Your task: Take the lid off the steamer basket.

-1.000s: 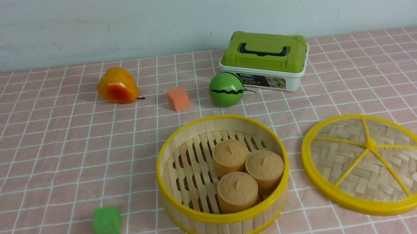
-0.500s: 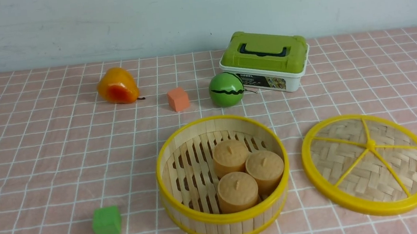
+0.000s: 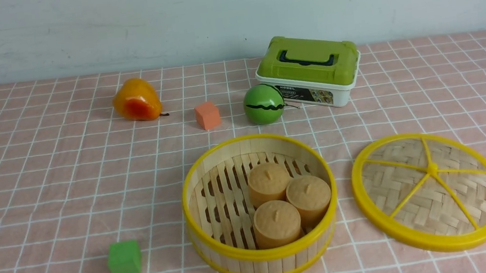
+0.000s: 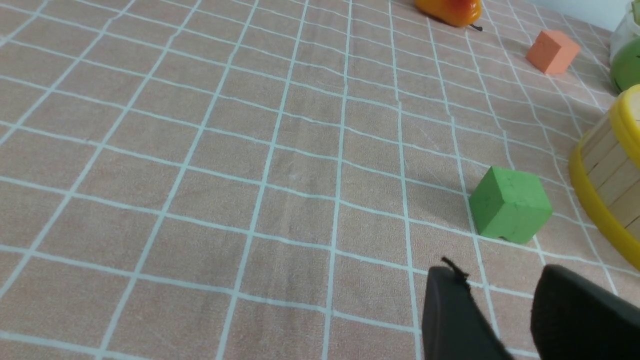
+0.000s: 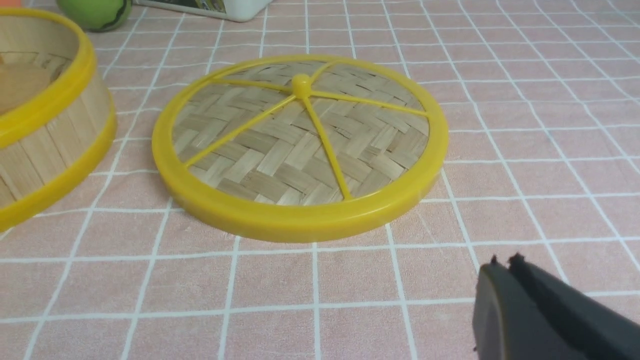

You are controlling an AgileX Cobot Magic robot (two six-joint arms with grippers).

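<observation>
The steamer basket (image 3: 262,262) stands uncovered on the pink checked cloth, near the middle front, with three tan buns (image 3: 276,222) inside. Flat on the cloth to its right, apart from it, lies the lid (image 3: 413,181), knob up. Neither arm shows in the front view. In the right wrist view my right gripper (image 5: 504,262) is shut on nothing, hovering short of the lid (image 5: 300,145) and clear of its rim. In the left wrist view my left gripper (image 4: 500,272) is open and empty, with the basket wall (image 4: 607,165) off to one side.
A green cube (image 3: 124,258) sits left of the basket, close to the left gripper. Behind the basket are an orange cube (image 3: 207,115), a green ball (image 3: 263,104), a white box with a green top (image 3: 309,71) and an orange pear (image 3: 136,100).
</observation>
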